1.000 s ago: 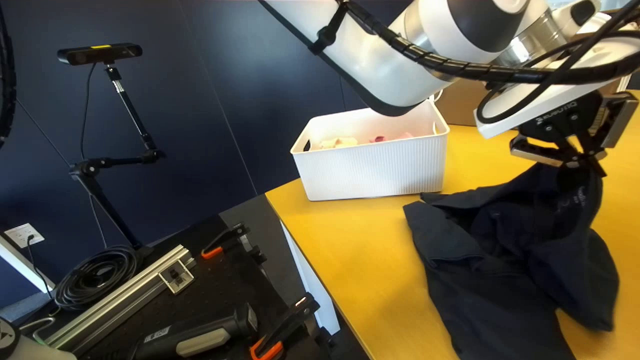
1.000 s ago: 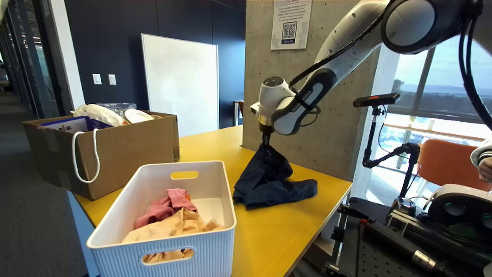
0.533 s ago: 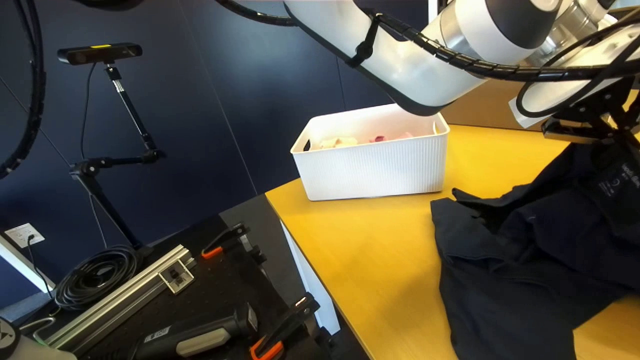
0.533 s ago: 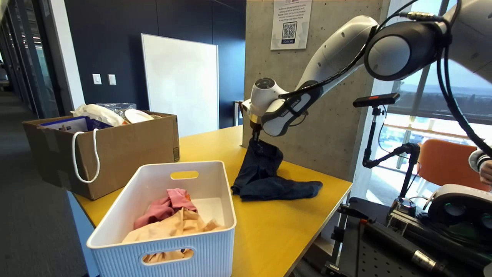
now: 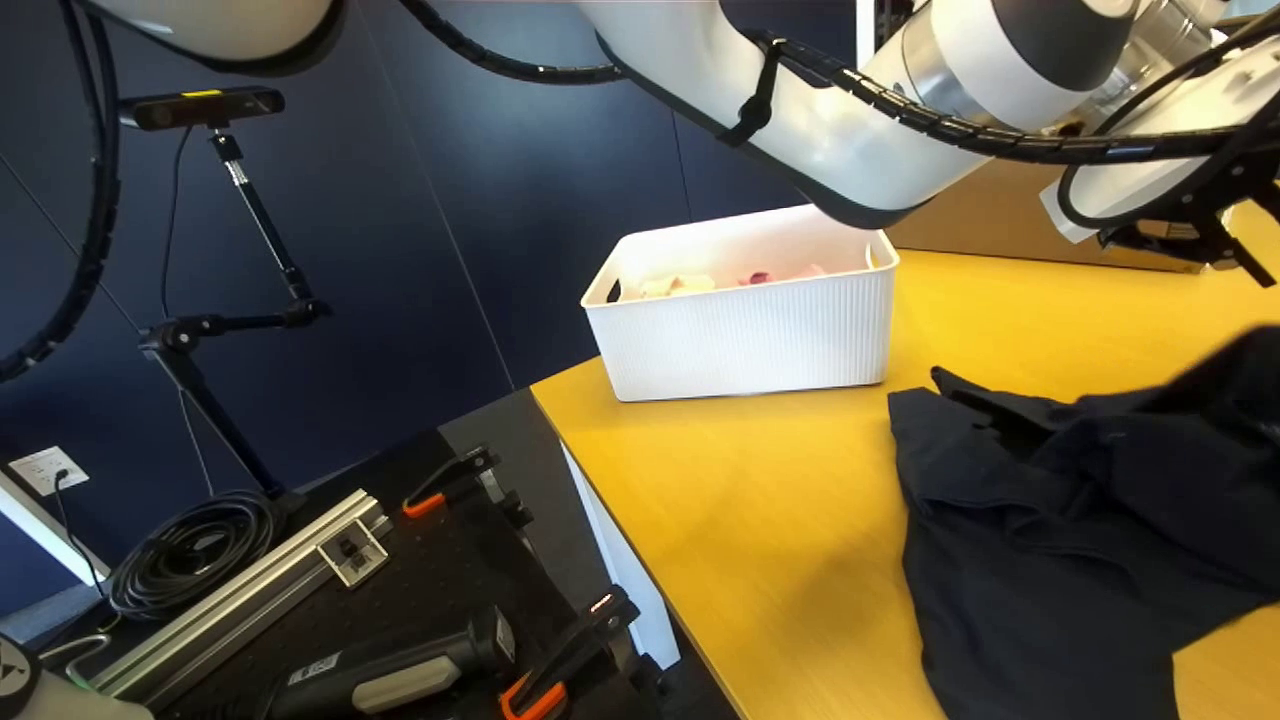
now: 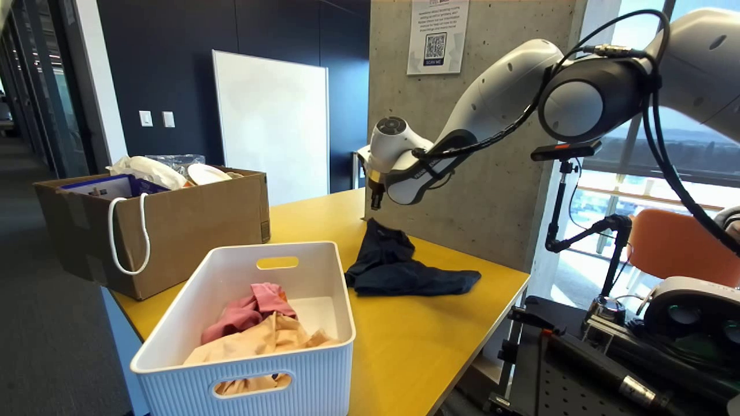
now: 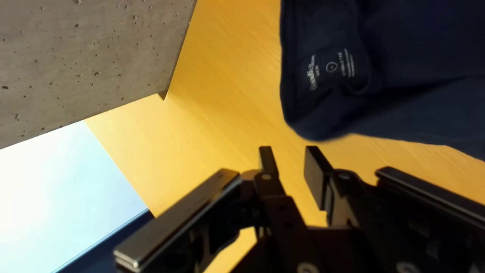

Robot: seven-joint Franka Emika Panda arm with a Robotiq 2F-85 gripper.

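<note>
My gripper [image 7: 290,149] is open with a gap between its finger pads [image 7: 315,176], and nothing is between them. In an exterior view the gripper [image 6: 376,202] hangs just above and apart from the raised end of a dark navy shirt [image 6: 399,266]. The shirt lies crumpled on the yellow table. In the wrist view the shirt [image 7: 409,98] is at the upper right, its collar with white label print facing me. The shirt [image 5: 1060,520] also shows in the other view, cut off at the right edge, where the gripper is partly out of frame.
A white basket [image 6: 324,260] on the yellow table [image 6: 399,352] holds pink and peach cloths [image 6: 260,338]. A cardboard box [image 6: 202,222] with mixed items stands behind it. A concrete pillar [image 6: 462,144] rises beside the shirt. A black cart [image 5: 400,600] with tools stands by the table edge.
My gripper was holding the shirt's collar and pulled it toward the pillar side. It has since opened, and the raised collar has dropped away below it.
</note>
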